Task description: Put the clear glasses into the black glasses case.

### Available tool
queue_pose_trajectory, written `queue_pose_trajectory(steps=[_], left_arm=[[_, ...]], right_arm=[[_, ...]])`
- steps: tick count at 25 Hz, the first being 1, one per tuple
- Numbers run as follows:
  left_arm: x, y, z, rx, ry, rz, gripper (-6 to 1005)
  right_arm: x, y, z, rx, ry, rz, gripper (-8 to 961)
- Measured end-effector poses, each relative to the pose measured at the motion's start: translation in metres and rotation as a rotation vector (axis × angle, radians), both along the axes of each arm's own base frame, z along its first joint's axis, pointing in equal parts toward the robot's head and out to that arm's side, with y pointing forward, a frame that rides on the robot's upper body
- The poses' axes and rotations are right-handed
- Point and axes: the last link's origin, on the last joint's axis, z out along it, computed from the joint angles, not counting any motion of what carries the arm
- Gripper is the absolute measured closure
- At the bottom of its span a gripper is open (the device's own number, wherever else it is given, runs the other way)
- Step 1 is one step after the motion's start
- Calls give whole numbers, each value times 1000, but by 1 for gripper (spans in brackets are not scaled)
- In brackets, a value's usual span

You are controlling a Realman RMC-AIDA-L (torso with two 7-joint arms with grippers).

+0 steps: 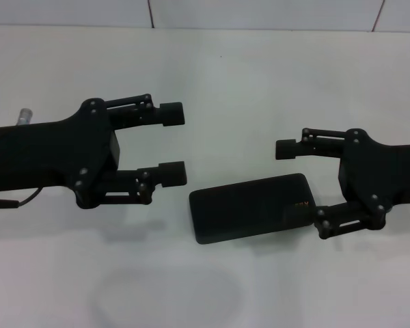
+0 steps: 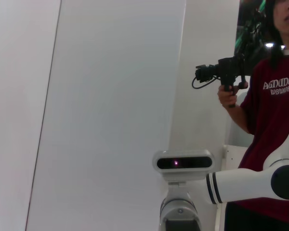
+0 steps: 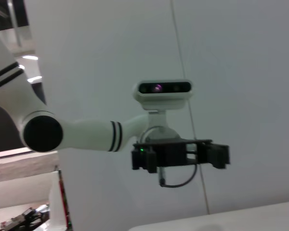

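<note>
The black glasses case [image 1: 253, 207] lies closed on the desk [image 1: 260, 82]. My right pincer [image 1: 295, 179] gapes wide above the desk, empty. My left pincer [image 1: 172, 143] hovers open, empty. The clear glasses [image 1: 167, 295] are not in view.

from the head we are looking forward and down, fairly close, onto the white table [image 1: 260, 75], with both arms reaching in from the sides. our left wrist camera is facing across at the robot's own right wrist camera [image 2: 183, 163], a wall and a person [image 2: 274, 120] behind. our right wrist camera is likewise facing back at the left wrist camera [image 3: 164, 90]. the two wrist views are showing each other's arms; neither is showing the tabletop clearly.
</note>
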Motion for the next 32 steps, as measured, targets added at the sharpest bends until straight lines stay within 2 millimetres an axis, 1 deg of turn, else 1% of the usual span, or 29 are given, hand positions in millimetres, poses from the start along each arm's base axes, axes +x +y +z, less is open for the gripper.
queue_pose_trajectory(steps=[2,4,11,18,32], left_arm=[[-1,-1,1,-2,2,0,285],[-3,-2,1,-4,6,0,223],[-12,-6,-4,-32,75,8,223],[-20,-5,-8,-13,43,49,222],[-22,-6,-10,-4,43,46,223]], right_arm=[[-2,0,-1,-3,4,4,65],[-4,1,-1,-2,13,6,67],[-9,-1,4,9,65,18,68],[-10,-1,7,12,80,23,69],[-10,-1,6,17,85,25,69]])
